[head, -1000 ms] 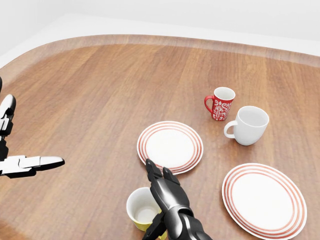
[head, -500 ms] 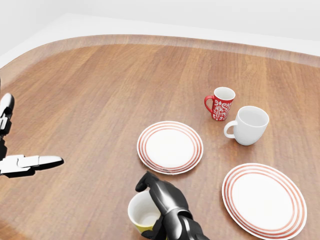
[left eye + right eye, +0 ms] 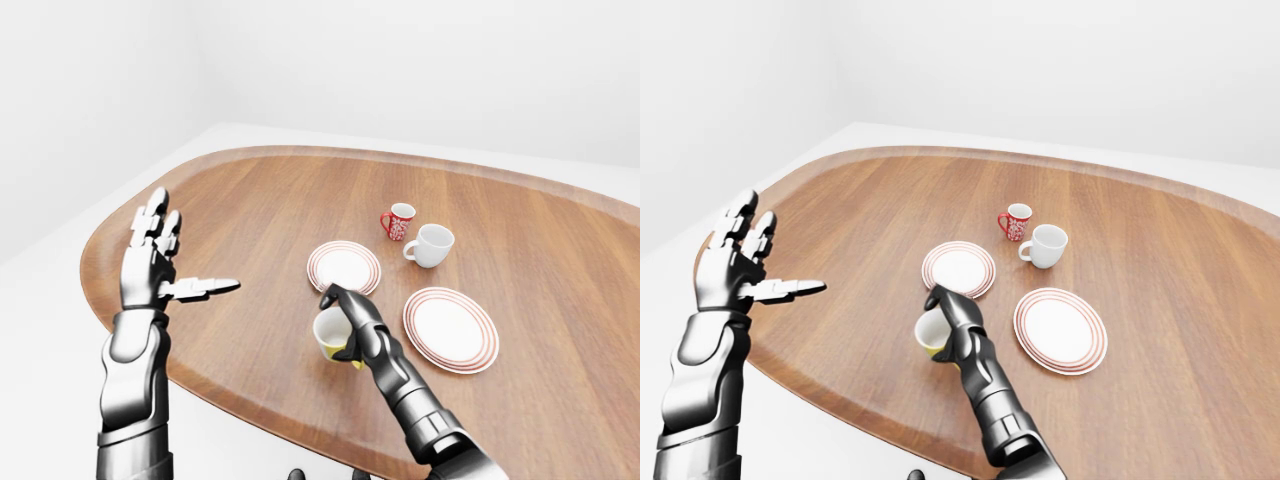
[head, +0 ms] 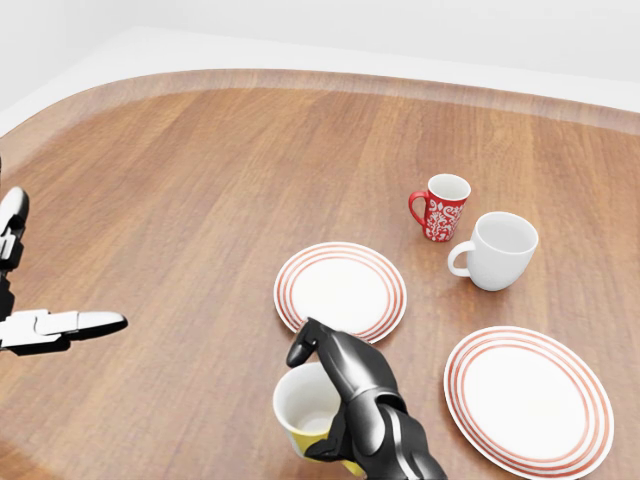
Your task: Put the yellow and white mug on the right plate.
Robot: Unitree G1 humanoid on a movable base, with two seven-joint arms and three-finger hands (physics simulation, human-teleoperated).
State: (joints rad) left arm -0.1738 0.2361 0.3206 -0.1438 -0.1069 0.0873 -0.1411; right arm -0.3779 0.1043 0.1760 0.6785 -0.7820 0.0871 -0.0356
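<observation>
The left hand (image 3: 152,262) stays raised and spread wide over the worktop's (image 4: 200,180) left edge, unchanged from a second ago. The right hand (image 4: 345,385), then starting to grip the yellow and white mug (image 4: 312,412), now curls tight round it, and the mug has shifted right, just below the left plate (image 4: 341,293). A red mug (image 4: 441,207) and a white mug (image 4: 498,250) stand above the bare right plate (image 4: 528,400). The rounded wooden worktop sits in a plain white room.
</observation>
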